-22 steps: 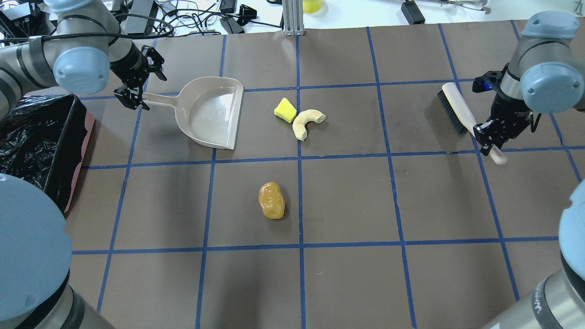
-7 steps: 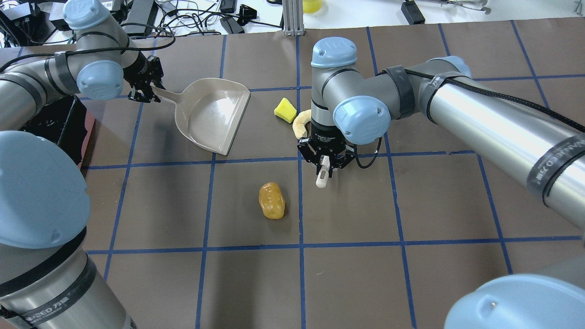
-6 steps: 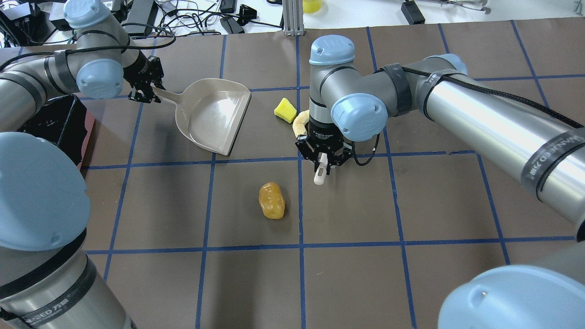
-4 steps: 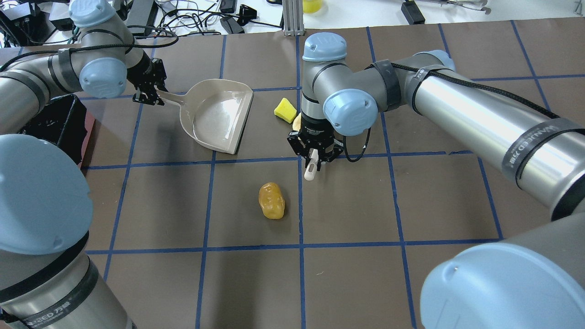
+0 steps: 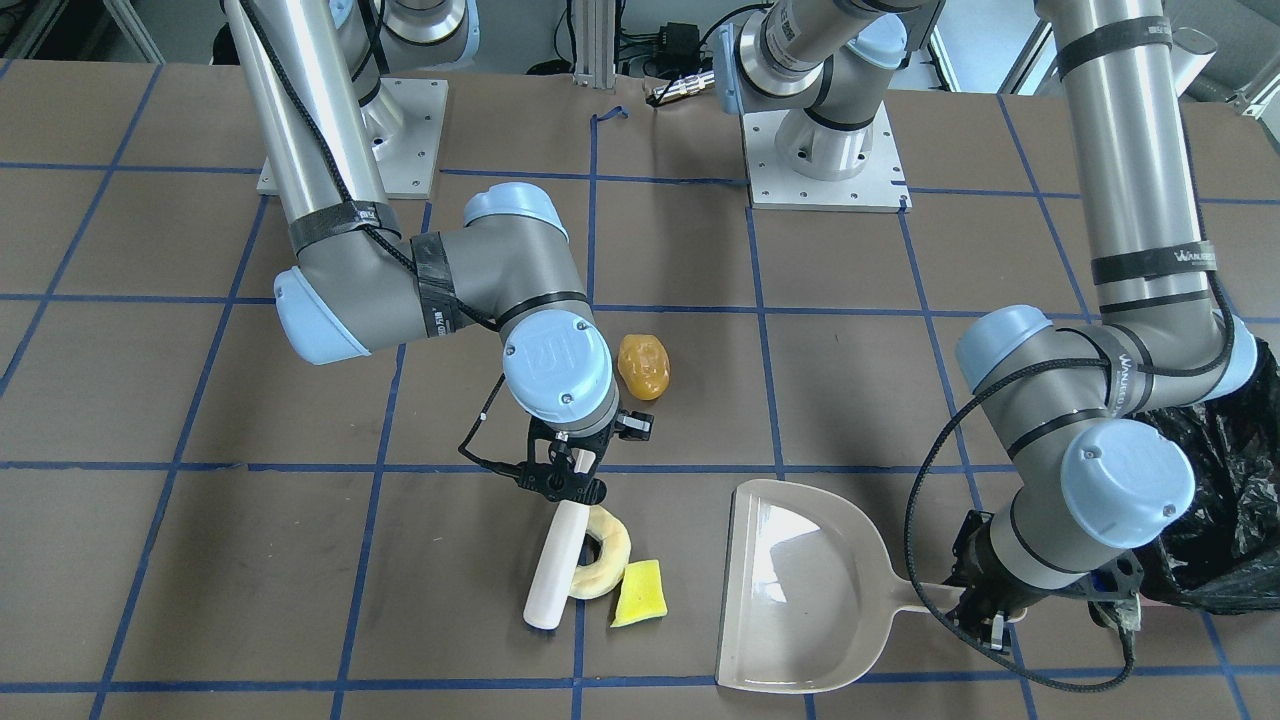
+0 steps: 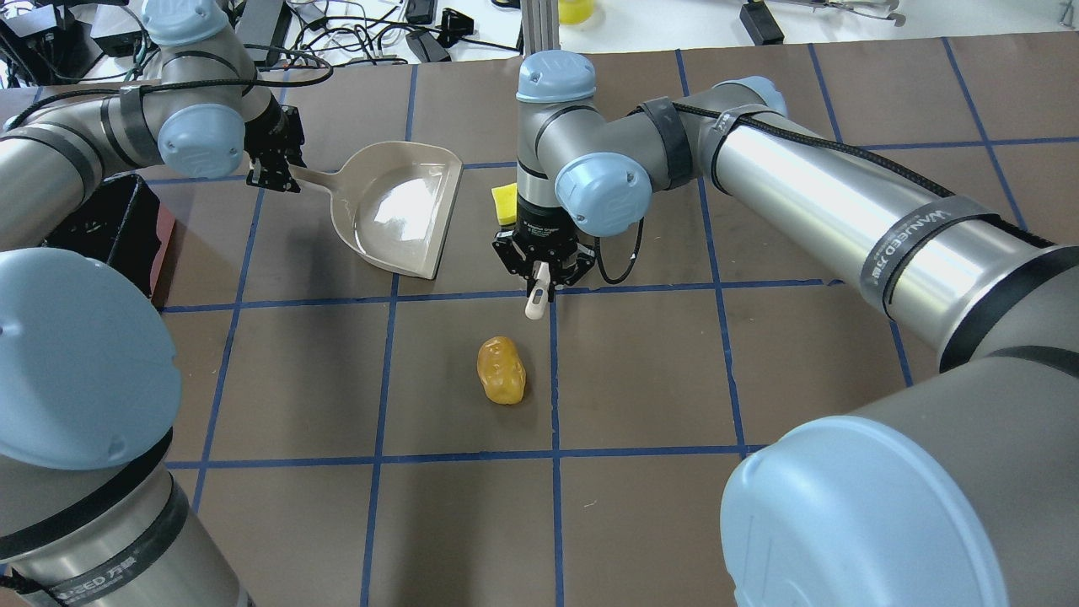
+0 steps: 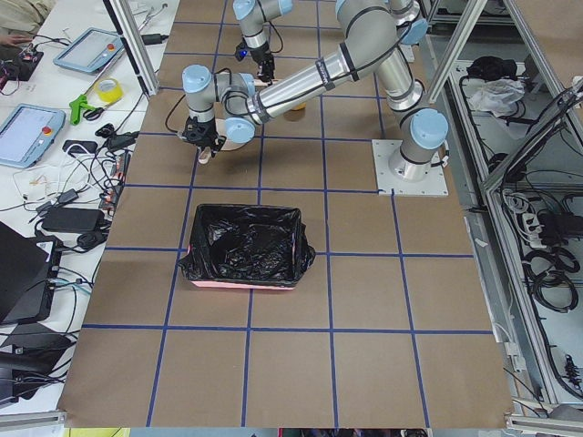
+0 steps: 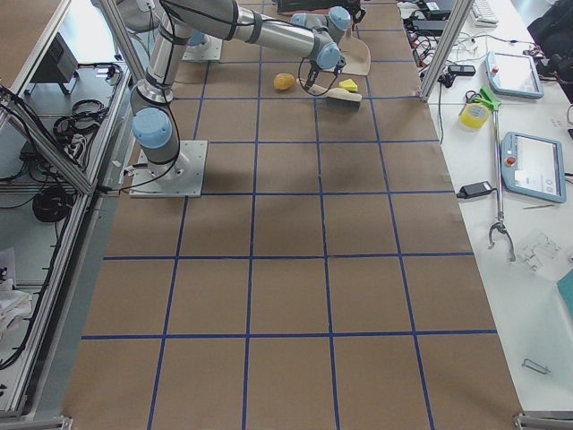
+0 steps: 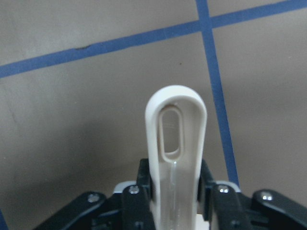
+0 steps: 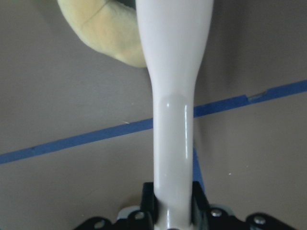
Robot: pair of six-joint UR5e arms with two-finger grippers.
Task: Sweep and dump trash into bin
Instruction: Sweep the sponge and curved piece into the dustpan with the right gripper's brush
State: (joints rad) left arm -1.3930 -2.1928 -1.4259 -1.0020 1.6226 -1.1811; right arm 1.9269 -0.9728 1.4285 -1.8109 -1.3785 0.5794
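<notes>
On the brown table (image 5: 150, 560), taped into blue squares, the right gripper (image 5: 563, 480) is clamping its fingers tight on the thin handle of the brush (image 5: 553, 570). The brush is lying with its long axis running from the gripper down toward the lower edge of the front view, leaning slightly left. Its pale back is facing up there, so the bristles are showing only as a dark bit by the ring's hole in the front view.

The ring (image 5: 606, 556) is lying against the brush's right side, touching it, its hole partly covered by the brush. The wedge (image 5: 640, 592) is sitting at the ring's lower right, touching or nearly so, between the ring and the dustpan (image 5: 800, 590). The dustpan's straight open lip is facing left toward the wedge, with a gap between them, and its handle is pointing right. The left gripper (image 6: 274, 179) is squeezing that handle near its slotted end.

The lump (image 5: 643, 366) is lying apart, above the brush in the front view, just right of the right arm's wrist.

In the overhead view that wrist is hiding the ring completely and covering part of the wedge.

The bin (image 7: 244, 246) is standing well away from the trash. It is showing whole only in the left-side view; in the front view the left arm and the right edge are cutting it off.
</notes>
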